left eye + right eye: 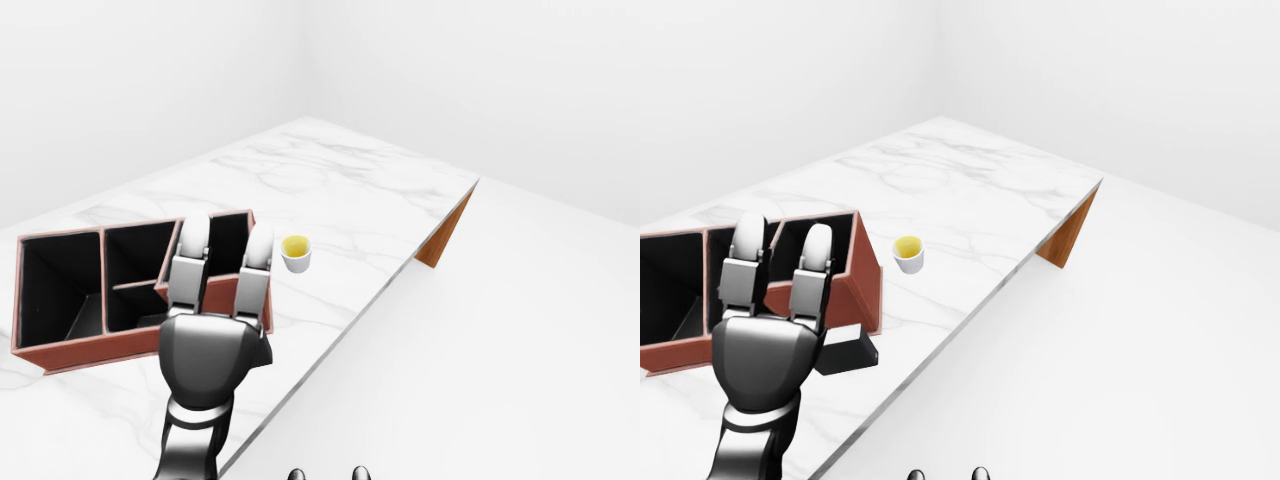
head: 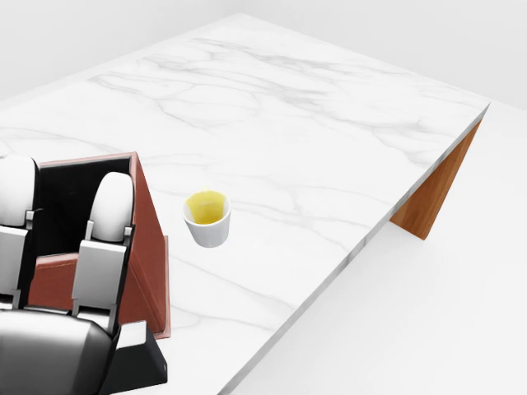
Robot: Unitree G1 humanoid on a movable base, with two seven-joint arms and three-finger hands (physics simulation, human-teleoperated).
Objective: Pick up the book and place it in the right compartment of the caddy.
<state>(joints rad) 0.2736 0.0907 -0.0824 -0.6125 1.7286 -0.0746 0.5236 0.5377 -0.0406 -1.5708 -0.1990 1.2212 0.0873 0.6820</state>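
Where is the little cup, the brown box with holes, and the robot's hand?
cup [image 2: 207, 220], head view, on its white outer wall.
caddy [image 1: 60, 352], left-eye view, on its brown near wall.
hand [image 1: 213, 355], left-eye view, on the dark back of the hand.

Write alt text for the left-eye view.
A robot hand with fingers extended is raised over the right end of a brown caddy with dark compartments, on a white marble table. A small white cup with yellow inside stands just right of the caddy. No book is visible in this view.
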